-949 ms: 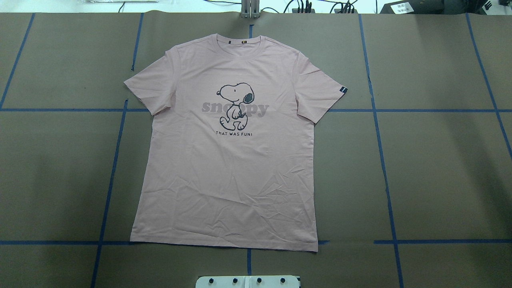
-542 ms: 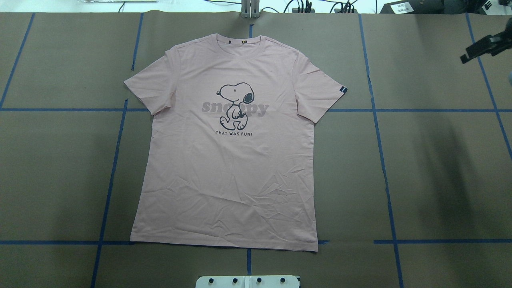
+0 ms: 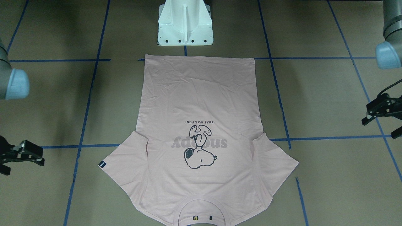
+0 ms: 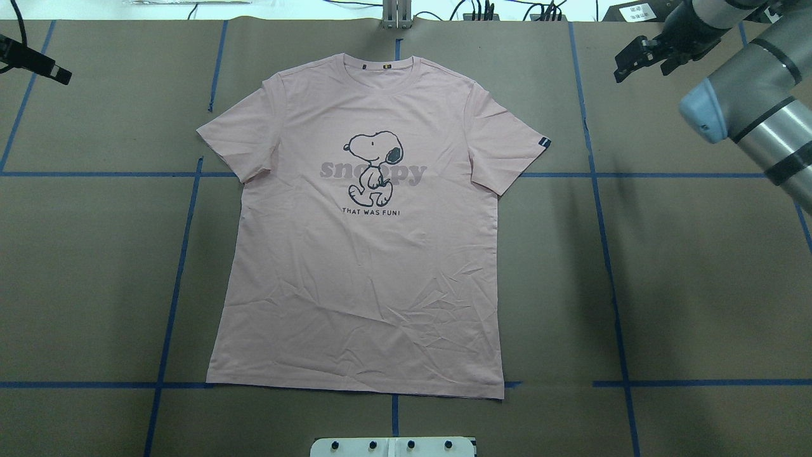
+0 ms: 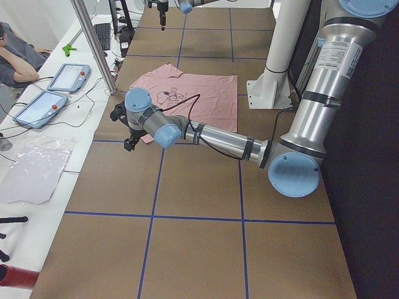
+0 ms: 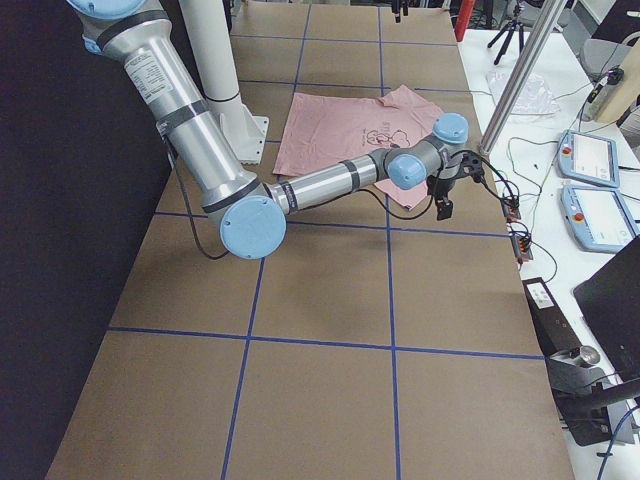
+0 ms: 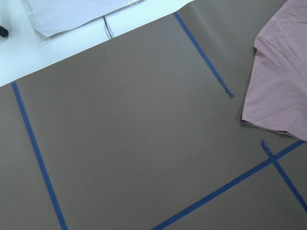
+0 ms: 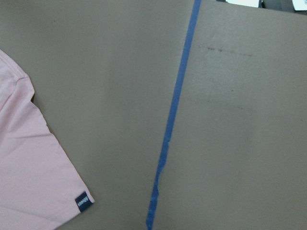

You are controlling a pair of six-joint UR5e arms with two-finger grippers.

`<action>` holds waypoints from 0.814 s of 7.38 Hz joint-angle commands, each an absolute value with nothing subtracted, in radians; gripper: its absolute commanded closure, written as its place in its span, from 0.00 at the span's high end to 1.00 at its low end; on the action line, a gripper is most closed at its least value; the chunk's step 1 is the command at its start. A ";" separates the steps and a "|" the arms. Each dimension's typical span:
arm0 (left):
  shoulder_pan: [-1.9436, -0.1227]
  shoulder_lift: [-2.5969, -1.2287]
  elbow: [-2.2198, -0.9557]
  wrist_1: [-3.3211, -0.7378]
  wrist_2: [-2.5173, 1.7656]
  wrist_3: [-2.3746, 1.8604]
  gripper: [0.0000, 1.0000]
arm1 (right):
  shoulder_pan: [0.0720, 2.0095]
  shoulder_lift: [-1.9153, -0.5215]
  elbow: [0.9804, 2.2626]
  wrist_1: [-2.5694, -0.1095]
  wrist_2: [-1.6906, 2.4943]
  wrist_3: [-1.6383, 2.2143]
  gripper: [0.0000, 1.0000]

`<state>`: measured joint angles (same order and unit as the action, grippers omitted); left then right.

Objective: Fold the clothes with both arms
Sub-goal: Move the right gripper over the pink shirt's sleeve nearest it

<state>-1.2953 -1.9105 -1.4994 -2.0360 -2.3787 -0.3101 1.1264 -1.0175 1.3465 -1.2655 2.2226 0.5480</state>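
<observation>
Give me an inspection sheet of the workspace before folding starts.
Surface: brown paper with blue tape lines, lying flat.
Job's things: pink T-shirt spread flat, print up, collar away from the robot, unfolded, lightly creased near the hem.
Clutter: nothing seen.
Grippers: left gripper and right gripper both open, empty, off the shirt, out beyond the sleeves.
Cables: black cable looping at the left wrist; more wires past the far edge.
Surroundings: white base; tablets and a person at the side bench.
</observation>
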 commanded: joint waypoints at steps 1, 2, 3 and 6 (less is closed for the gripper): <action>-1.252 -1.954 -1.490 -2.042 -2.312 -0.430 1.00 | 0.995 -0.988 1.243 -1.016 2.110 0.863 1.00; -1.217 -1.956 -1.491 -2.046 -2.237 -0.464 1.00 | 0.956 -0.971 1.203 -0.974 2.053 0.926 1.00; -1.210 -1.960 -1.493 -2.048 -2.226 -0.471 1.00 | 0.936 -0.968 1.197 -0.976 2.028 0.936 1.00; -1.209 -1.960 -1.506 -2.048 -2.227 -0.494 1.00 | 0.867 -0.968 1.192 -0.977 1.967 0.971 1.00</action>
